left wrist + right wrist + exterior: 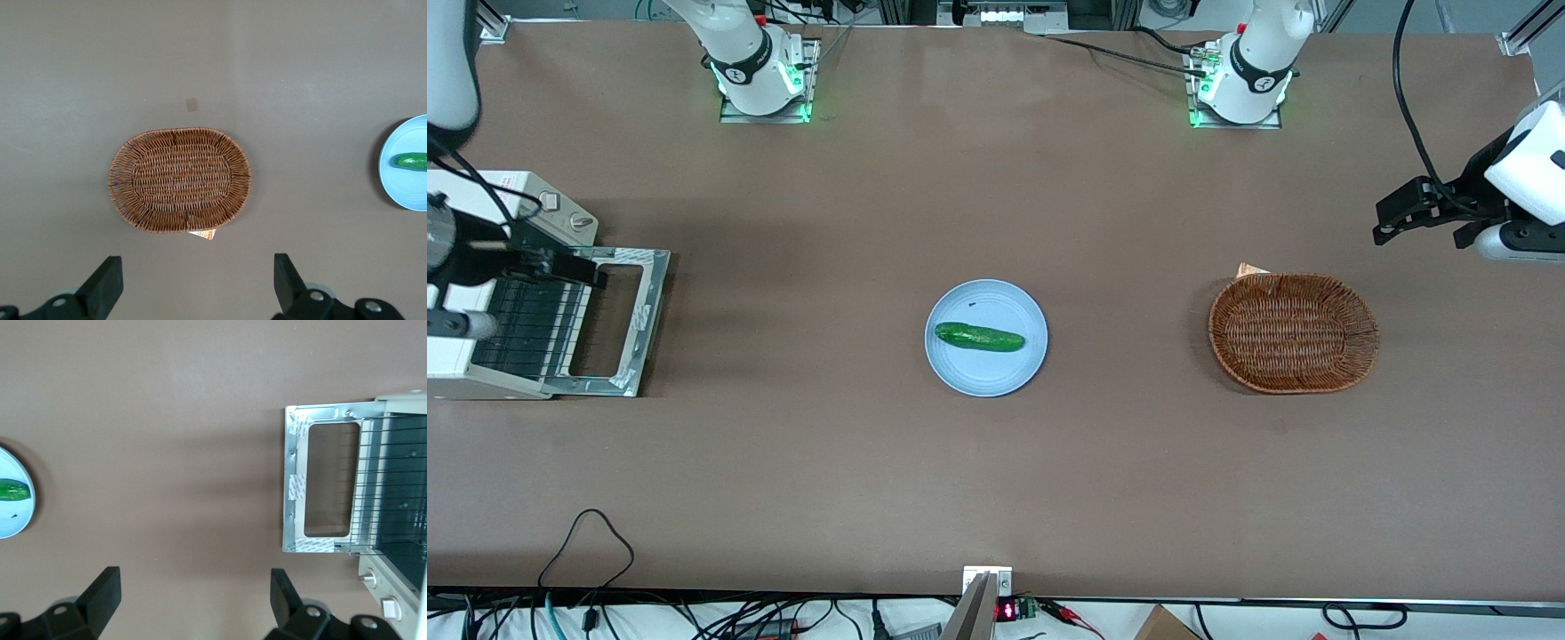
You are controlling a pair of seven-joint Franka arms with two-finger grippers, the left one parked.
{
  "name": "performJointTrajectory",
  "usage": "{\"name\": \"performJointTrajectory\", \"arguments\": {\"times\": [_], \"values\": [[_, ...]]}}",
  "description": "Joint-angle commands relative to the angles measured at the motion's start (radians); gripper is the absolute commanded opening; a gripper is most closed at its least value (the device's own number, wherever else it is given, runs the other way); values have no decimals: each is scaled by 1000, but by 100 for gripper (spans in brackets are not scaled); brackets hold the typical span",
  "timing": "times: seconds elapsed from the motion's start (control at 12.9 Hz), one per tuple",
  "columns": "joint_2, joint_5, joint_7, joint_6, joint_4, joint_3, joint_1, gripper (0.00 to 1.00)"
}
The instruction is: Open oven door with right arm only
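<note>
Above the toaster oven point(489, 293) at the working arm's end of the table hung my gripper point(193, 600), fingers point(103, 597) spread wide and holding nothing, while the oven door point(320, 487) lay folded flat open on the table point(996, 462), silver inner face up.

The small white toaster oven point(480, 293) sits toward the working arm's end, its silver-faced oven door point(618, 322) lying flat. The black two-finger gripper point(193, 603), fingers spread, hovers above it. A green cucumber point(979, 337) lies on the round blue plate point(960, 378) mid-table.
</note>
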Motion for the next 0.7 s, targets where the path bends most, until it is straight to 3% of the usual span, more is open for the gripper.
{"name": "performJointTrajectory", "arguments": {"times": [0.0, 0.39, 0.62], "values": [[-101, 19, -60, 37, -115, 13, -28, 99], [-355, 15, -62, 312, -500, 21, -16, 99], [-359, -8, -51, 274, -477, 24, 11, 99]]}}
